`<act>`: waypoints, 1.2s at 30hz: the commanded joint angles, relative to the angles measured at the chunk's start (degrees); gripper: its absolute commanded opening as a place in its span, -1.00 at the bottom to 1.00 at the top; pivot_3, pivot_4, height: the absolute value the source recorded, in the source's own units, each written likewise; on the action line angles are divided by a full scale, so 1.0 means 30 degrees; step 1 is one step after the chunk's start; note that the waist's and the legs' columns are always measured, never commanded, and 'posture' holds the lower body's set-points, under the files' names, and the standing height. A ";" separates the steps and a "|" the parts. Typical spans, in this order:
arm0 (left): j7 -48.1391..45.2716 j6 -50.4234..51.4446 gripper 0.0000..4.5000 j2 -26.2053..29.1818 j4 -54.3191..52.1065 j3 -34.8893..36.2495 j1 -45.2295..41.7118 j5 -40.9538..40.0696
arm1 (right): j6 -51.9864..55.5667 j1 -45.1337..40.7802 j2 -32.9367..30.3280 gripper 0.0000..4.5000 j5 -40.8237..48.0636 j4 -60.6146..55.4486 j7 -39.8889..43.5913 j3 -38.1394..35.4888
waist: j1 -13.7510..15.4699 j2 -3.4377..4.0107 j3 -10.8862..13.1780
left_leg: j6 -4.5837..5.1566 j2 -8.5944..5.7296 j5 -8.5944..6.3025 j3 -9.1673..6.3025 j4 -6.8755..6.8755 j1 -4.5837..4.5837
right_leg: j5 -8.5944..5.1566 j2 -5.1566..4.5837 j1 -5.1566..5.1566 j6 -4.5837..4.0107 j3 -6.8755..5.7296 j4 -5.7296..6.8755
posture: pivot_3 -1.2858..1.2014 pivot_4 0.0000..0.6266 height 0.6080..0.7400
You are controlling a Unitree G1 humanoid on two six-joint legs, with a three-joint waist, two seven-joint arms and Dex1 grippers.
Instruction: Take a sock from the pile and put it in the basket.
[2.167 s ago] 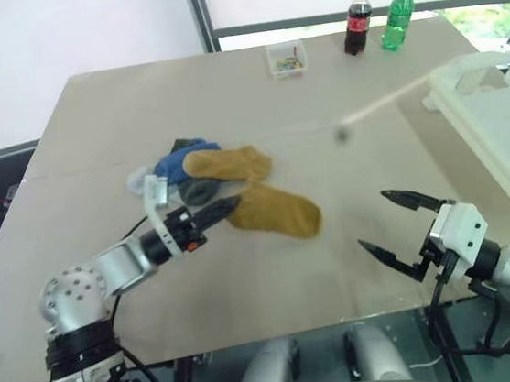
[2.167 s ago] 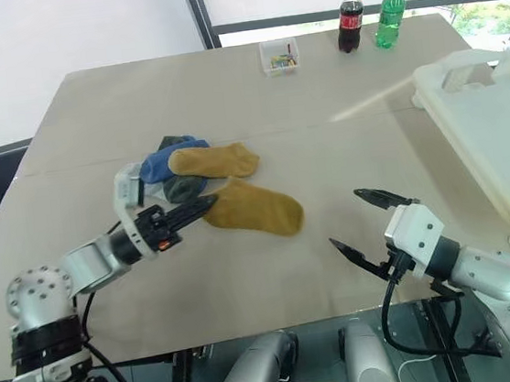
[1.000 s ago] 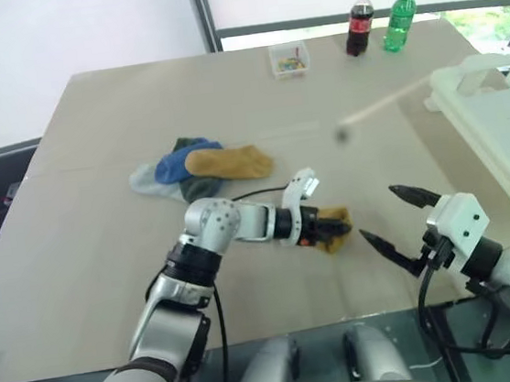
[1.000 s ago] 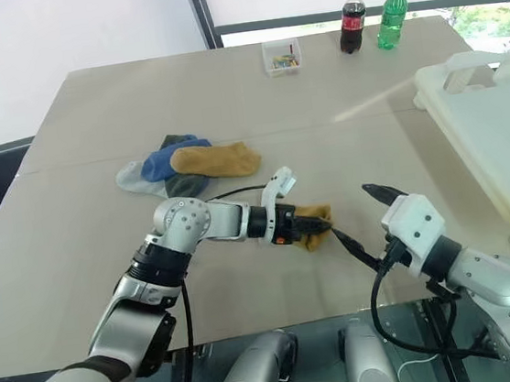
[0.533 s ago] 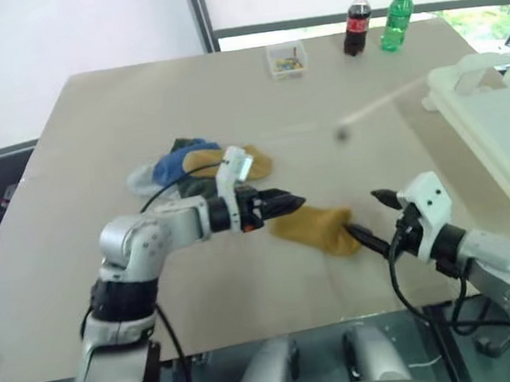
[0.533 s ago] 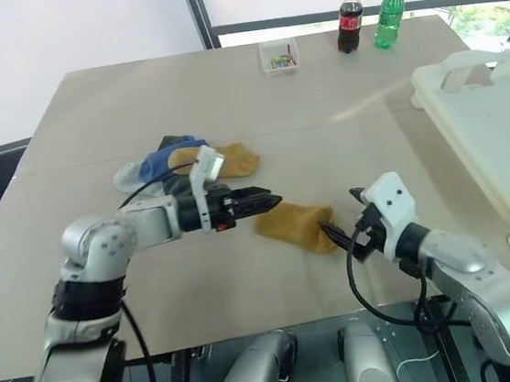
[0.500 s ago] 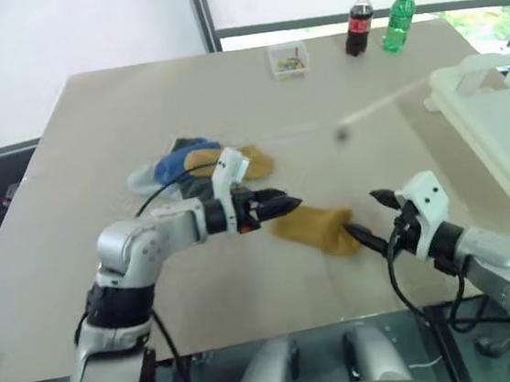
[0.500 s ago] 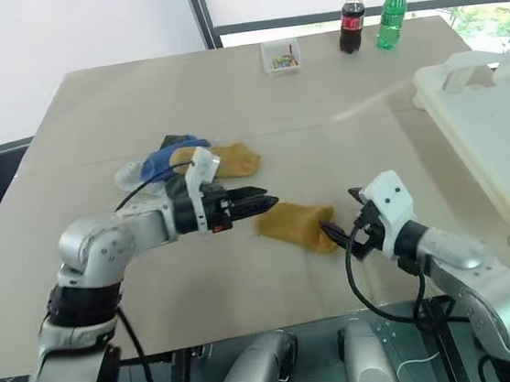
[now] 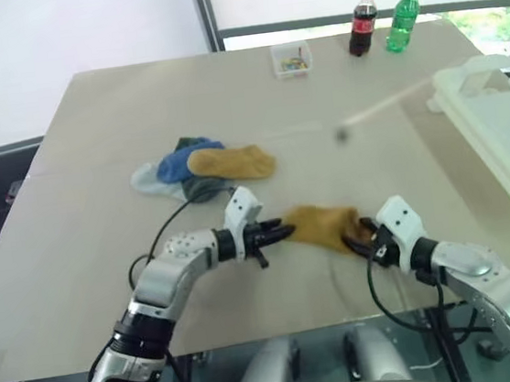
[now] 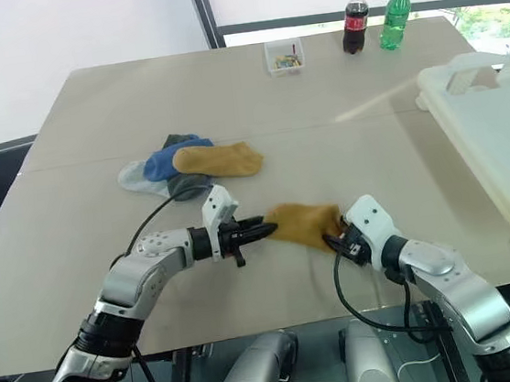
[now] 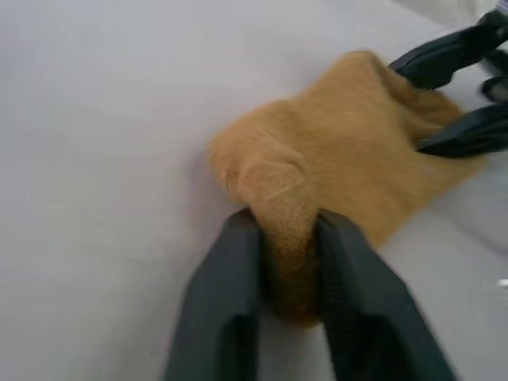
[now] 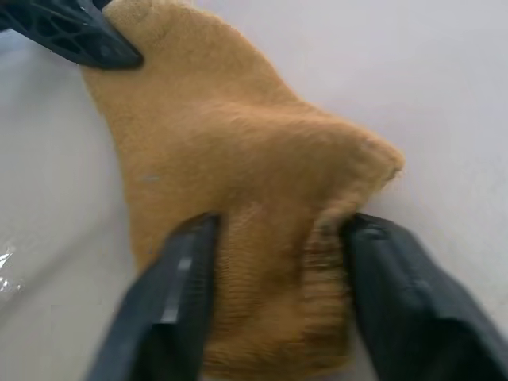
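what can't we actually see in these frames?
- Basket: cut off by the right edge in both eye views, inside hidden.
- Clear box: contents too small to identify.
- Pile: lower socks covered by the top mustard sock.
- Right pincer: grip on the mustard sock not settled; fingers straddle it.

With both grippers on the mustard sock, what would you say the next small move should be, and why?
Probably finish closing the right gripper on the mustard sock, then release the left gripper. The left pinches one end; the right's fingers only straddle the other, and the basket lies on the right arm's side.
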 commanded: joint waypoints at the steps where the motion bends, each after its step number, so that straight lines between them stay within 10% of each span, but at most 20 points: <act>1: 0.0248 0.1733 -1.00 0.0292 -0.1928 0.0890 0.0463 -0.1043 | -0.2444 -0.0031 -0.1315 -0.64 -0.0746 0.1115 0.1985 -0.0228 | 0.0001 -0.0001 0.0001 | 0.0000 0.0000 0.0000 0.0006 0.0000 0.0002 | 0.0005 -0.0001 0.0002 0.0009 0.0000 0.0001 | 0.03 -0.52 1.00; 3: 0.0902 0.3447 -1.00 0.0290 -0.3147 0.1585 0.0692 -0.2000 | -0.3741 -0.0106 -0.2144 -0.95 -0.0509 0.1774 0.3659 -0.0341 | 0.0005 -0.0003 0.0002 | 0.0001 0.0002 0.0000 0.0008 0.0016 0.0007 | 0.0011 0.0006 0.0011 0.0021 -0.0007 0.0001 | 0.03 -0.52 1.00; 18: 0.4053 0.6267 -1.00 -0.0253 -0.5950 0.2395 0.2129 -0.2577 | -0.9297 -0.2811 -0.2868 -0.95 -0.2367 0.6908 0.7544 0.0247 | 0.0033 -0.0007 0.0004 | 0.0002 0.0011 -0.0003 0.0026 0.0029 0.0008 | 0.0014 0.0014 0.0014 0.0023 0.0009 0.0004 | 0.03 -0.52 1.00; 26: 0.3537 0.4693 0.17 -0.0180 -0.5031 0.2216 0.2631 -0.1836 | -0.8422 -0.2346 -0.2730 0.41 -0.2379 0.5596 0.6778 -0.0672 | 0.0050 -0.0004 0.0000 | 0.0001 0.0016 -0.0004 0.0025 0.0030 0.0013 | 0.0016 0.0019 0.0014 0.0021 0.0011 0.0007 | 0.03 -0.52 1.00; 36: 0.2478 0.1722 0.17 0.0243 -0.5489 0.2924 0.3789 -0.1257 | -0.4956 -0.0388 -0.2140 0.41 0.1023 0.1000 0.5685 -0.3539 | 0.0059 0.0005 0.0003 | 0.0006 0.0024 -0.0009 0.0030 0.0025 0.0004 | 0.0015 0.0015 0.0010 0.0022 0.0022 -0.0003 | 0.03 -0.52 1.00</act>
